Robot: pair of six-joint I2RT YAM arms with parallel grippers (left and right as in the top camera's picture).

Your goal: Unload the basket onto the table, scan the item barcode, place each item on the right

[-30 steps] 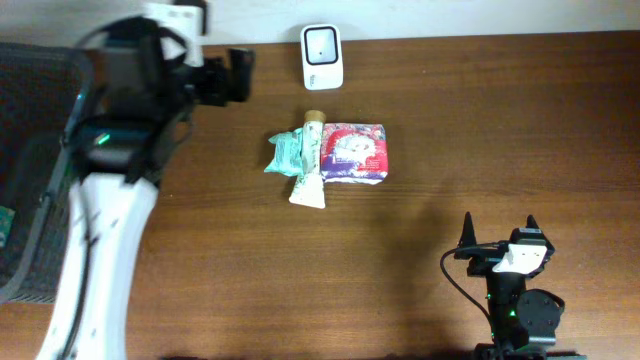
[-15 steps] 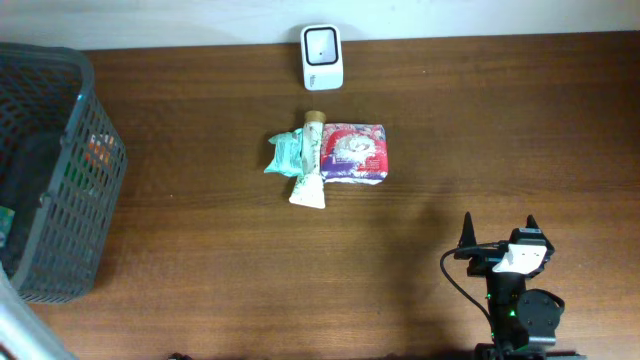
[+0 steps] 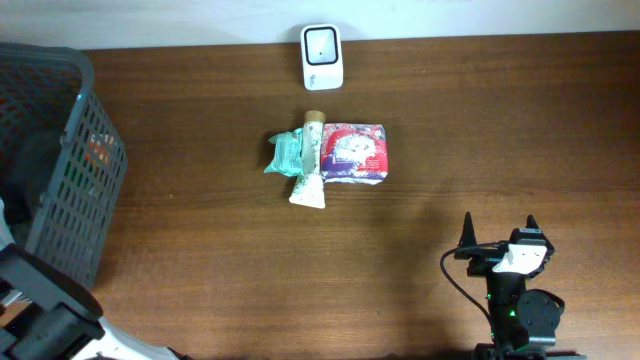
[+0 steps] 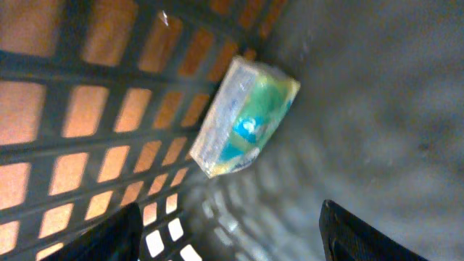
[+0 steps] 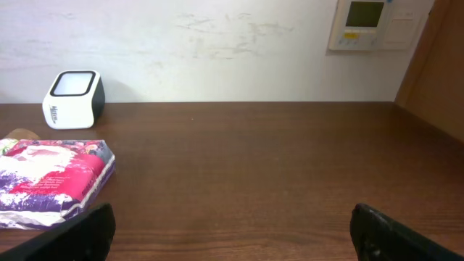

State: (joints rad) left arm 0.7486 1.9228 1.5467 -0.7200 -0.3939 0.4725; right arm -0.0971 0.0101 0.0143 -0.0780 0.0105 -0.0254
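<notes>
L arm (image 3: 45, 320) swung back to basket (image 3: 95, 170); L gripper (image 4: 232, 239), jaws apart, empty, faces 1 packet (image 4: 246, 119) inside, lying diagonal; R gripper (image 5: 232, 232) open, far off.

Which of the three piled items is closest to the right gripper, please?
The red-and-purple pack, on the pile's right side; the tube and green packet lie farther left.

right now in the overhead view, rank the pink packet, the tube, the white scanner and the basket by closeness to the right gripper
From the right gripper:
1. pink packet, table centre
2. tube, just left of it
3. white scanner, back edge
4. basket, far left
</notes>
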